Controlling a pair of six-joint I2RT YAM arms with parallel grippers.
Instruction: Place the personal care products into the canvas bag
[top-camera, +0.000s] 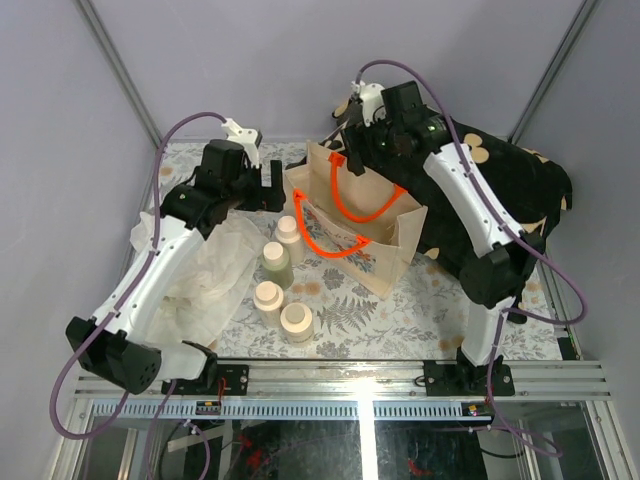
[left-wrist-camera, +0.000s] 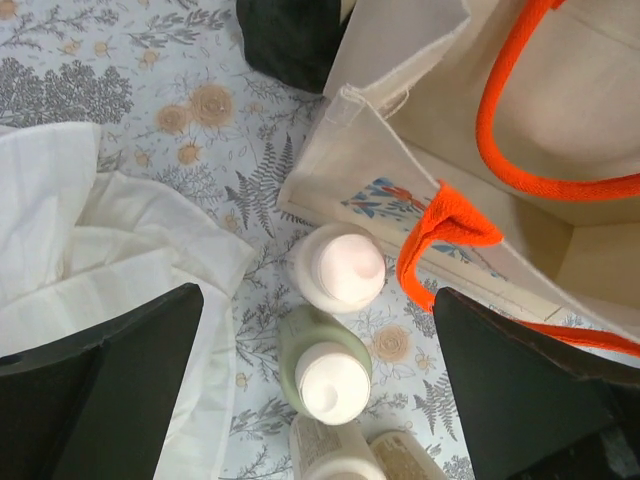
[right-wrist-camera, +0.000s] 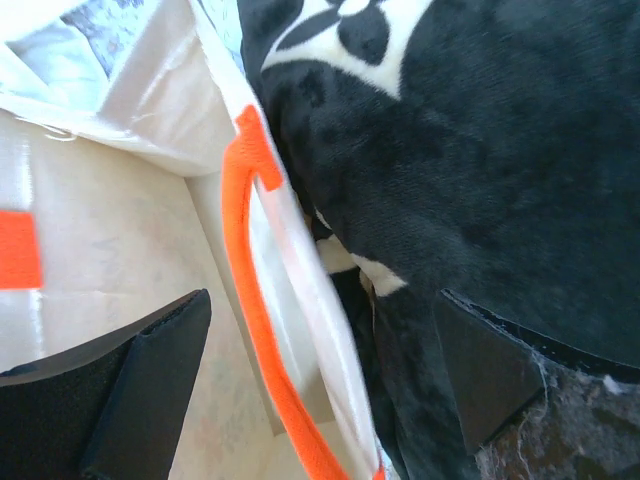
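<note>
Four small bottles stand on the floral tabletop left of the canvas bag (top-camera: 385, 245): a cream one (top-camera: 288, 231), an olive-green one (top-camera: 276, 262) and two cream ones (top-camera: 268, 297) (top-camera: 296, 322). My left gripper (top-camera: 274, 190) is open and empty, above the cream bottle (left-wrist-camera: 340, 266) and the olive-green bottle (left-wrist-camera: 325, 375), touching neither. The bag (left-wrist-camera: 560, 110) stands open with its orange handles (left-wrist-camera: 450, 225) drooping. My right gripper (top-camera: 352, 150) is open at the bag's far rim. In the right wrist view it (right-wrist-camera: 320, 335) straddles that rim and an orange handle (right-wrist-camera: 245, 290) without closing on them.
A thin white cloth lies crumpled left of the bottles, close under my left finger (left-wrist-camera: 100, 385). A black cloth with tan flower marks (top-camera: 510, 190) is heaped behind and right of the bag, against its far wall (right-wrist-camera: 480, 150). A metal rail (top-camera: 350, 380) runs along the near edge.
</note>
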